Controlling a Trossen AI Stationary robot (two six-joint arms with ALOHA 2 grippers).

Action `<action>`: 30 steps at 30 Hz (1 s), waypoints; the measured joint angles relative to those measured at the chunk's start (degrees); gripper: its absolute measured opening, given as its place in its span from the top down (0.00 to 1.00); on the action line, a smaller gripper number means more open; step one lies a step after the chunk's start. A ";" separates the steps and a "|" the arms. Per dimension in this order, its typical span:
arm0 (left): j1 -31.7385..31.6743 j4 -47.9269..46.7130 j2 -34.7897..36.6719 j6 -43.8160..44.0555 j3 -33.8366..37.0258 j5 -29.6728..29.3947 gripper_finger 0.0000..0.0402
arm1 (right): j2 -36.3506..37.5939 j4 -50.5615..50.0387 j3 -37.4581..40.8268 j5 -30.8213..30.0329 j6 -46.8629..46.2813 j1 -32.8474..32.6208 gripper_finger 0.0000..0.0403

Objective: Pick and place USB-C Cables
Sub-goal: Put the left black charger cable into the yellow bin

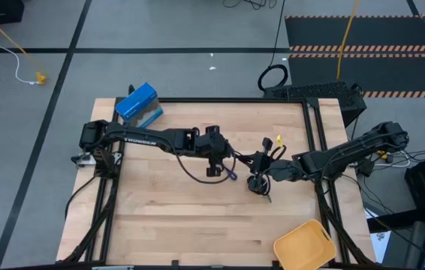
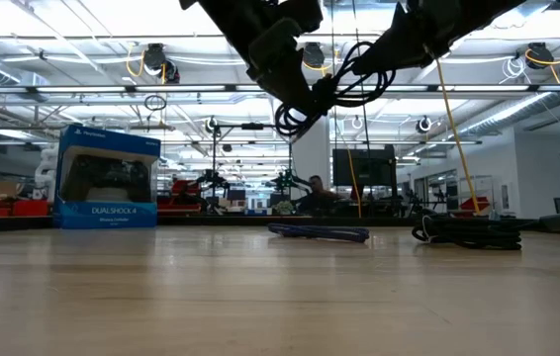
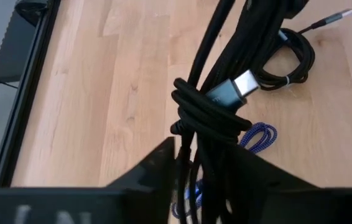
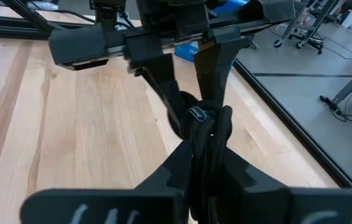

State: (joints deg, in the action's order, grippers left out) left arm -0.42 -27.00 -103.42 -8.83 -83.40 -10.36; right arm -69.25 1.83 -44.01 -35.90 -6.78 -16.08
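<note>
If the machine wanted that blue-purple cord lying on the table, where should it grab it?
Probably from straight above, across the middle of the blue-purple cord. It lies flat on the table as a long, narrow bundle, so pinching its short width should catch all strands.

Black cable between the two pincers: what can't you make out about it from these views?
- Black cable bundle: whether it is one cable or two; strands overlap in both wrist views.
- Its far end: cut off by the left wrist picture's edge.
- Left pincer contact: hidden behind the bundle, right wrist view.

Box (image 1: 138, 105) back-left on table (image 1: 197, 225); tray (image 1: 303, 244) front-right corner.
</note>
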 joint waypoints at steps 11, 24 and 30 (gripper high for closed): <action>2.68 -3.60 4.56 0.65 -0.04 -0.19 0.47 | 0.59 -0.68 0.02 0.67 -0.01 -0.01 0.94; 7.24 -9.82 10.09 8.34 0.04 -0.23 0.54 | 6.17 -16.41 -3.28 8.32 -8.12 -0.22 0.94; 9.97 -9.49 10.16 12.16 -0.07 -0.29 0.58 | 6.86 -32.37 -10.03 17.40 -13.24 -0.61 0.94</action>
State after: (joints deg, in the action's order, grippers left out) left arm 9.54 -36.49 -93.25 3.33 -83.46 -10.66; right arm -62.39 -30.55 -54.03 -18.50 -20.02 -16.69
